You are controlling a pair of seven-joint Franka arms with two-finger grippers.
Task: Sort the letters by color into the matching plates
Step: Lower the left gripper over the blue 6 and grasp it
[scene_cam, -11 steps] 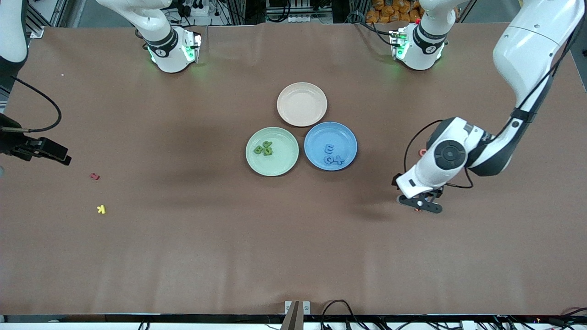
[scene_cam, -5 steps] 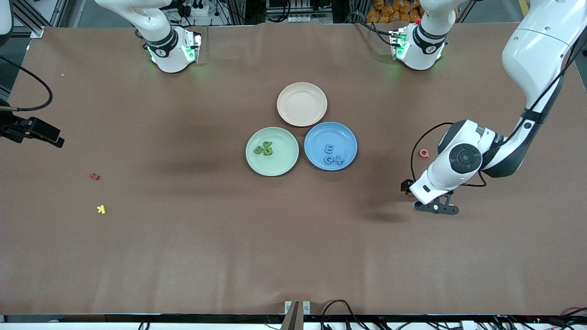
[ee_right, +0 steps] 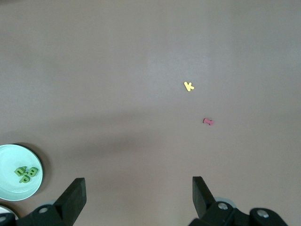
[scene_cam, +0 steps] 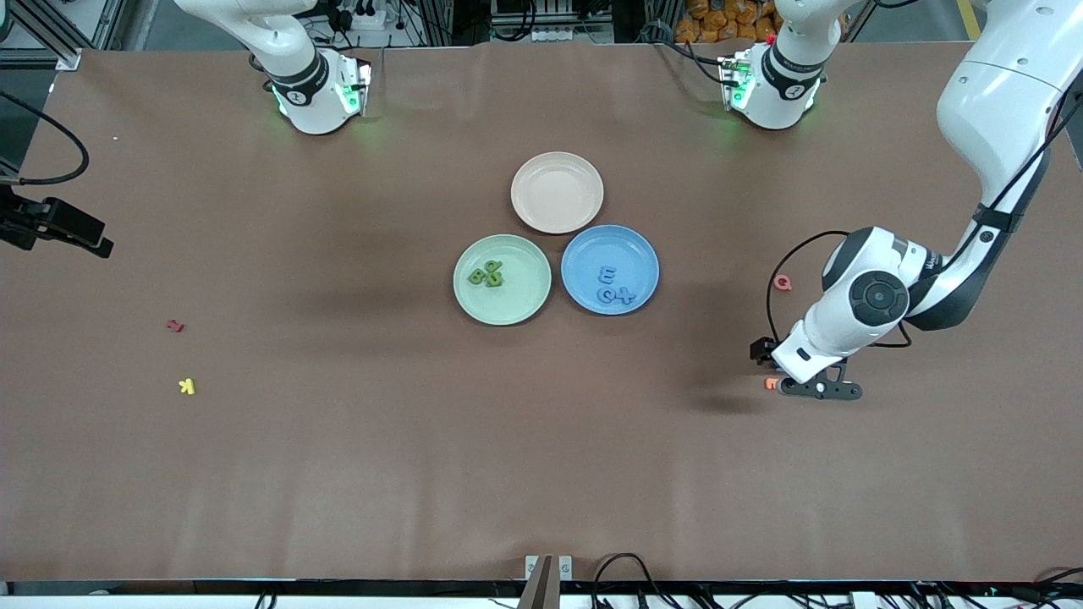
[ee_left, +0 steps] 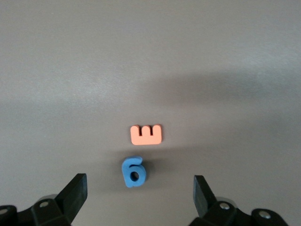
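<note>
The mint green plate (scene_cam: 518, 304) holds a small heap of green letters (scene_cam: 487, 273); the right wrist view shows the same plate (ee_right: 9, 186) and green letters (ee_right: 26, 173). Beside it, the blue plate (scene_cam: 592, 249) carries three blue letters (scene_cam: 612, 286). Another blue letter (ee_left: 134, 171), shaped like a 6, lies on the table just ahead of my open left gripper (ee_left: 139, 195), between the lines of its fingers. In the front view that left gripper (scene_cam: 819, 389) hangs low over the table toward the left arm's end and hides this letter. My right gripper (scene_cam: 80, 237), open and empty (ee_right: 138, 195), hovers at the right arm's end.
A beige plate (scene_cam: 557, 192) sits farther from the front camera than the two others. An orange letter E (ee_left: 146, 134) (scene_cam: 771, 383) lies close to the blue 6. A pink letter (scene_cam: 783, 282) lies nearby. A red letter (scene_cam: 175, 326) and a yellow K (scene_cam: 187, 386) lie toward the right arm's end.
My left gripper has slid toward the left arm's end, uncovering more of the orange letter. The right gripper has drawn back toward the table's edge and the robots' side.
</note>
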